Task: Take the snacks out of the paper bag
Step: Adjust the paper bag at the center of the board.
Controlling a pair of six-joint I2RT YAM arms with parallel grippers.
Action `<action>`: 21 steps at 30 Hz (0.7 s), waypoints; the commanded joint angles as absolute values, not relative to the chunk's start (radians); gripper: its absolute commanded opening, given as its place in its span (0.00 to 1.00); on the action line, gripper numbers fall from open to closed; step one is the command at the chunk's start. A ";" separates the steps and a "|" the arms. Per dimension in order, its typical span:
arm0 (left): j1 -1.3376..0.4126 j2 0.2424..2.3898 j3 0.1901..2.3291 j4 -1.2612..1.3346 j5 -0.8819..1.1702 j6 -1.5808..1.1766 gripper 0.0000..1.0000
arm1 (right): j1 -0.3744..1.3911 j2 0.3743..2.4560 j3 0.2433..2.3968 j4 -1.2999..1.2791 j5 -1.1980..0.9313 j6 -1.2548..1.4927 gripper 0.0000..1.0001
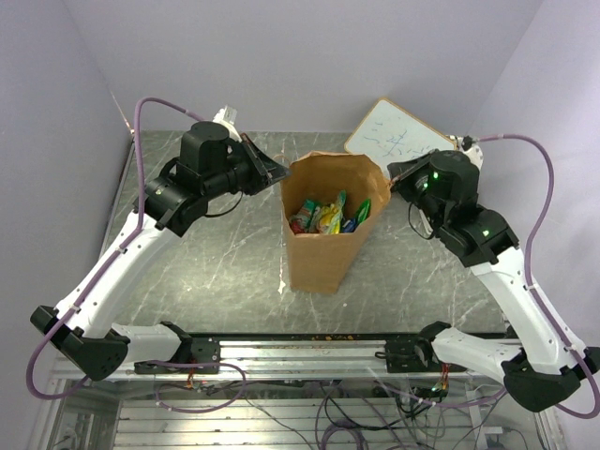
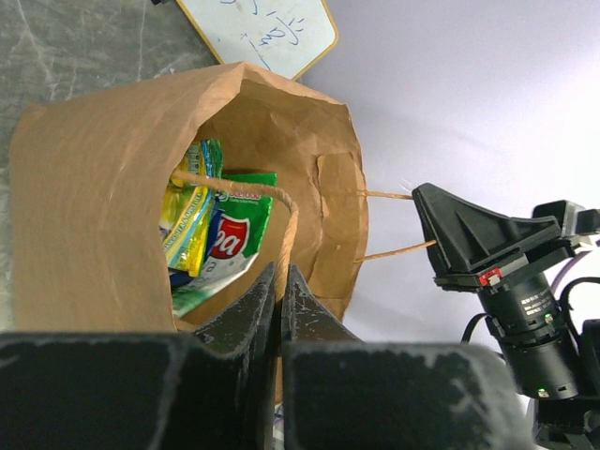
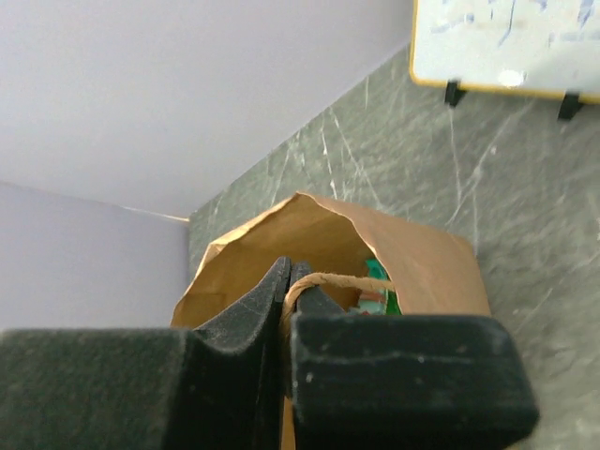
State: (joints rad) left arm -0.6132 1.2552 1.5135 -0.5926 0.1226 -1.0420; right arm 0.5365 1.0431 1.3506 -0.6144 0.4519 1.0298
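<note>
From above, the paper bag (image 1: pixel 323 251) stands between the left gripper (image 1: pixel 275 172) and right gripper (image 1: pixel 396 174), each at a rim (snacks (image 1: pixel 328 217) lie inside). Left wrist: fingers clenched on the bag's handle (image 2: pixel 290 223), snacks just beyond the tips. Right wrist: fingers clamped on the other handle (image 3: pixel 333 277).

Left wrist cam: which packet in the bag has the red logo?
The green packet, right of the yellow packet; only it shows a red shield with white lettering.
</note>
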 commanded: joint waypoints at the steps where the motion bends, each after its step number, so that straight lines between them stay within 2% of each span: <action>1: -0.614 1.255 1.530 -0.453 0.201 -1.111 0.09 | 0.529 1.027 1.479 -0.518 0.501 0.740 0.00; 10: -0.688 1.283 1.455 -0.368 0.241 -1.169 0.07 | 0.529 1.137 1.708 -0.639 0.393 0.382 0.00; 16: -0.775 1.287 1.390 -0.322 0.221 -1.197 0.07 | 0.528 1.228 1.848 -0.769 0.386 0.284 0.00; 21: -0.828 1.261 1.343 -0.360 0.192 -1.171 0.07 | 0.529 1.222 1.836 -0.810 0.293 0.282 0.00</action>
